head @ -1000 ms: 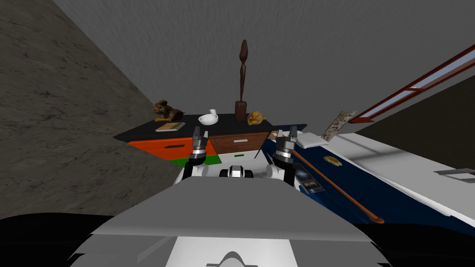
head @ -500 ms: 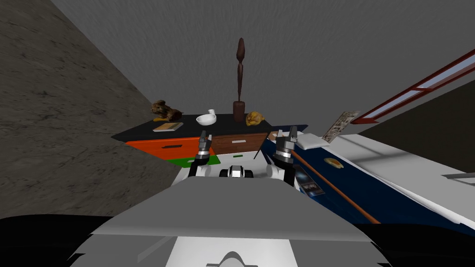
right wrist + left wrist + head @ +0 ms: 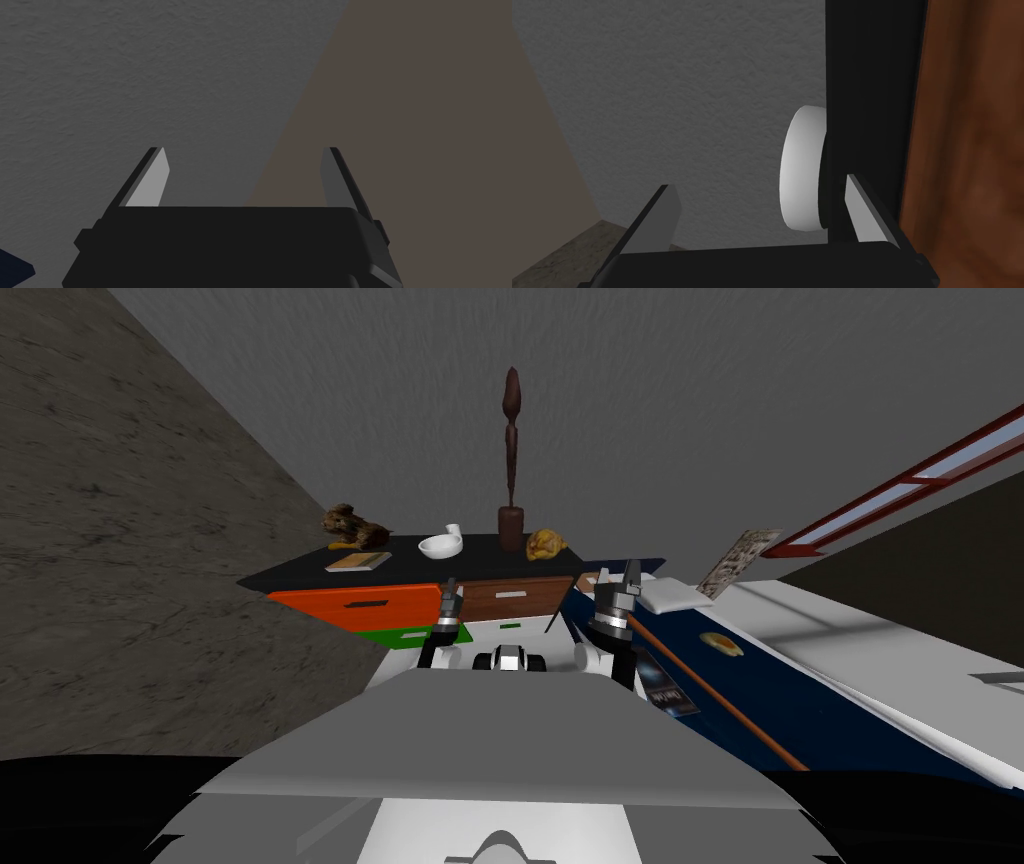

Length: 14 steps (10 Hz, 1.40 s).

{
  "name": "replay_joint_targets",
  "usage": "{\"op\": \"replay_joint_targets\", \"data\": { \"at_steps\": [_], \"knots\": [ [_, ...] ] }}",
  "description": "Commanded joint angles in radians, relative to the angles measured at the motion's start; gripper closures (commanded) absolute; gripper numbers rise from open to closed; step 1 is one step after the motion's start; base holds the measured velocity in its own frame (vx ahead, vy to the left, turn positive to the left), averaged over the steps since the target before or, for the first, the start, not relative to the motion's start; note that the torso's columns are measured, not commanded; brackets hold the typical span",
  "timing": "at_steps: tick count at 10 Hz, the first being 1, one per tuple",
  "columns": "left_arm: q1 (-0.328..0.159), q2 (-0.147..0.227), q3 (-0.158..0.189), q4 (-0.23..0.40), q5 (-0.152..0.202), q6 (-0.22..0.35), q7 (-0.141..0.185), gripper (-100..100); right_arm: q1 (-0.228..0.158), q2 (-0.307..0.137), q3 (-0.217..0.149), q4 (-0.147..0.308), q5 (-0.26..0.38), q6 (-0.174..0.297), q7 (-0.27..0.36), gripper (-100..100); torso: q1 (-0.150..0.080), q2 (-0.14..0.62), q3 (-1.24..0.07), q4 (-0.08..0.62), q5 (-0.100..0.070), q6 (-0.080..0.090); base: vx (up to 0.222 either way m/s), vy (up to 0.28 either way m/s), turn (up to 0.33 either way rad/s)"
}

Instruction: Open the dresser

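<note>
The dresser (image 3: 400,570) has a black top and stands against the grey wall ahead. Its fronts are an orange drawer (image 3: 360,606), a brown drawer (image 3: 490,600) with a pale handle, and green (image 3: 405,638) and white (image 3: 530,625) ones below. My left gripper (image 3: 450,593) hangs open in front of the seam between the orange and brown drawers, turned edge-on. In the left wrist view the left gripper (image 3: 764,200) has nothing between its fingers, and one finger (image 3: 862,207) lies near the black top's edge (image 3: 872,100), beside the brown front (image 3: 967,150). My right gripper (image 3: 620,583) (image 3: 245,175) is raised and open.
On the dresser top stand a white bowl (image 3: 440,547) (image 3: 802,170), a tall dark carved figure (image 3: 511,458), a book (image 3: 358,561), a brown animal figure (image 3: 352,526) and a yellow object (image 3: 545,544). A navy-covered bed (image 3: 760,688) with a long wooden stick (image 3: 700,688) lies close on the right.
My left hand has rolled edge-on and shifted right, from the orange drawer toward the brown one. The head view has drifted slightly. The right arm holds still.
</note>
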<state>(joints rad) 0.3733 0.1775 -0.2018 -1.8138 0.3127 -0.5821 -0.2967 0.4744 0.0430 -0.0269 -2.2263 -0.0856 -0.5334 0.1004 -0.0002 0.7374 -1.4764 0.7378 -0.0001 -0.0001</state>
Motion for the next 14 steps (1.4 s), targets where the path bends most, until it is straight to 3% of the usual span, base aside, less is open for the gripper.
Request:
{"op": "replay_joint_targets", "data": {
  "at_steps": [1,3,4,9,14],
  "knots": [
    [-0.018,0.004,-0.026,0.079,0.04,-0.018,-0.045,-100,0.0,0.0,0.0,0.0,0.0,0.0,0.0,0,0.0,0.0,0.0,0.0,0.0,0.0,0.026,-0.068,0.027],
    [-0.033,0.003,-0.048,0.135,0.068,-0.032,-0.081,-100,0.0,0.0,0.0,0.0,0.0,0.0,0.0,0,0.0,0.001,0.0,0.0,0.0,0.0,0.028,-0.066,0.025],
    [-0.033,0.003,-0.048,0.142,0.068,-0.032,-0.081,-100,0.0,0.0,0.0,0.0,0.0,0.0,0.0,0,0.0,0.001,0.0,0.0,0.0,0.0,0.012,-0.042,0.011],
    [-0.072,-0.004,-0.101,0.297,0.139,-0.067,-0.167,-100,0.0,0.0,0.0,0.0,0.0,0.0,0.0,0,0.0,0.0,0.0,0.0,0.0,0.0,0.017,-0.059,0.025],
    [-0.105,-0.052,-0.148,0.435,0.201,-0.098,-0.242,-100,0.0,0.0,0.0,0.0,0.0,0.0,0.0,0,0.0,0.001,0.0,0.0,0.0,0.0,0.022,-0.056,0.022]
  ]
}}
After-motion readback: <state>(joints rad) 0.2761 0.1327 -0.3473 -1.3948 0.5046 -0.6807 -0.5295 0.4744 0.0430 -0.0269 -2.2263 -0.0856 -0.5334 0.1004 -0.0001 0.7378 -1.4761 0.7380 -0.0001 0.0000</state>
